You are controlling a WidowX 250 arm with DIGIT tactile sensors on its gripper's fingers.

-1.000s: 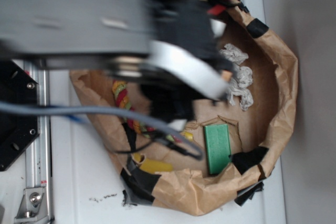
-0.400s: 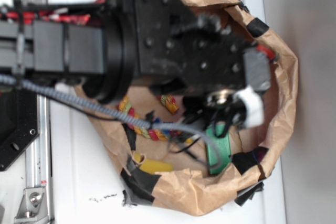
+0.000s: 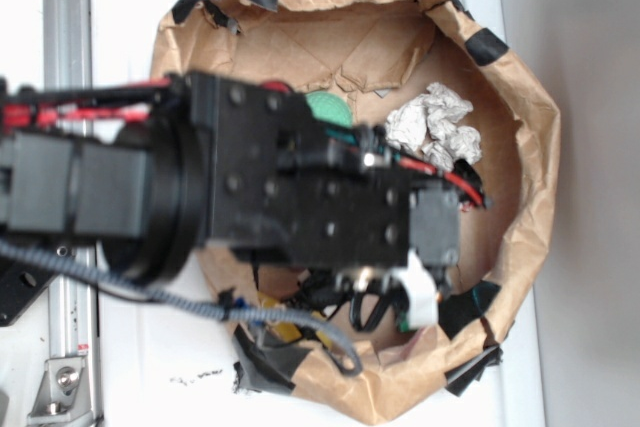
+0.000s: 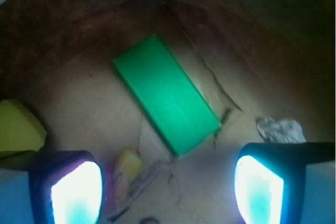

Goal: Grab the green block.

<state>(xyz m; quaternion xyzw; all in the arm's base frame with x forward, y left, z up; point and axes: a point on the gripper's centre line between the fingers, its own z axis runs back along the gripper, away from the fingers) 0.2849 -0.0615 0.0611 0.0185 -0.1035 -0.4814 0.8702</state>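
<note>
In the wrist view the green block (image 4: 165, 94) lies flat and diagonal on the brown paper floor, a little ahead of my gripper (image 4: 168, 190). The gripper is open, and its two lit fingertips (image 4: 76, 192) stand wide apart with a small yellowish piece and some scraps on the paper between them. The block's near corner reaches toward the gap but touches neither finger. In the exterior view the black wrist and gripper (image 3: 395, 299) hang low inside the paper bowl (image 3: 530, 117) and hide nearly all of the block.
The round green ball (image 3: 322, 107) peeks out above the arm. Crumpled foil (image 3: 432, 127) lies at the bowl's right, also seen as foil (image 4: 281, 128) beside the right finger. A yellow object (image 4: 18, 129) sits left, with a small yellowish piece (image 4: 127, 163) near the left finger. Paper walls ring everything.
The arm has swept from the top of the exterior view down to the lower part of the bowl. It now covers the green block and has uncovered the foil and the ball.
</note>
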